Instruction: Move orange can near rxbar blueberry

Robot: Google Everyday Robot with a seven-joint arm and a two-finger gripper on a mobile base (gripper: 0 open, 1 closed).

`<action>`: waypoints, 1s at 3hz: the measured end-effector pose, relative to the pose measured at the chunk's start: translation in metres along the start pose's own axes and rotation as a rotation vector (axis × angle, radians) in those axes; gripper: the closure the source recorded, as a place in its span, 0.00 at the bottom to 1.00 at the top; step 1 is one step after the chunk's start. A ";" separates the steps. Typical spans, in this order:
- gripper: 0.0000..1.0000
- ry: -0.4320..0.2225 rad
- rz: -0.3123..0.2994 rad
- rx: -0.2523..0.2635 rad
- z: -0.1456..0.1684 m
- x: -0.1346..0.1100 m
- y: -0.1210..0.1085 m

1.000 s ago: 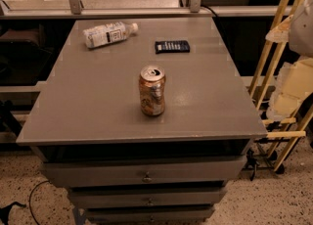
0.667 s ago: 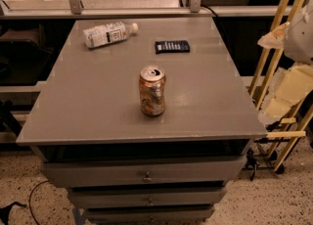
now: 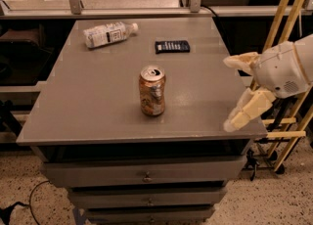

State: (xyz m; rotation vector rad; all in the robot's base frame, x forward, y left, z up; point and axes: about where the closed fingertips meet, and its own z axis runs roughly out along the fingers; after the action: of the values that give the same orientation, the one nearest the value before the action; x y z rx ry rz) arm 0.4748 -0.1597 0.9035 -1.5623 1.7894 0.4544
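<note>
Grey counter (image 3: 88,97) fills most of the frame, seen from above and in front. Three drawers (image 3: 146,175) are stacked under its front edge, all closed. Speckled floor (image 3: 274,204) is below, with a dark cable (image 3: 19,207) in the lower left corner.

A yellow frame (image 3: 286,4) runs up the right edge of the picture, behind my arm.

My arm's white wrist housing (image 3: 286,67) comes in from the right, mid height. My tool (image 3: 229,93) sits at the counter's right edge, over the front right corner area, well apart from everything on the counter. It is spread wide and grasping nothing. Of the two fingers (image 3: 252,106), one points left at mid height and the other angles down-left toward the counter's front edge. I can't tell if the lower tip touches the counter.

Bottle (image 3: 108,33) is in the upper left part of the counter, lying on its side with its white cap toward the right.

Can (image 3: 152,90) stands upright near the counter's centre, slightly toward the front, silver top up. Nothing touches it.

Bar (image 3: 172,46) lies flat in the upper centre, long side across the frame, right of the bottle and above the can. A clear gap separates can and bar.
</note>
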 end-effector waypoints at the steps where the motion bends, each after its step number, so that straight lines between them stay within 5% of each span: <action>1: 0.00 -0.246 0.005 -0.025 0.030 -0.027 -0.007; 2: 0.00 -0.413 -0.032 -0.071 0.046 -0.067 -0.003; 3: 0.00 -0.471 -0.036 -0.118 0.071 -0.085 0.001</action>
State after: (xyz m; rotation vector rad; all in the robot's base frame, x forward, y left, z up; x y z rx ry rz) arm 0.4946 -0.0516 0.9140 -1.4161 1.3906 0.8455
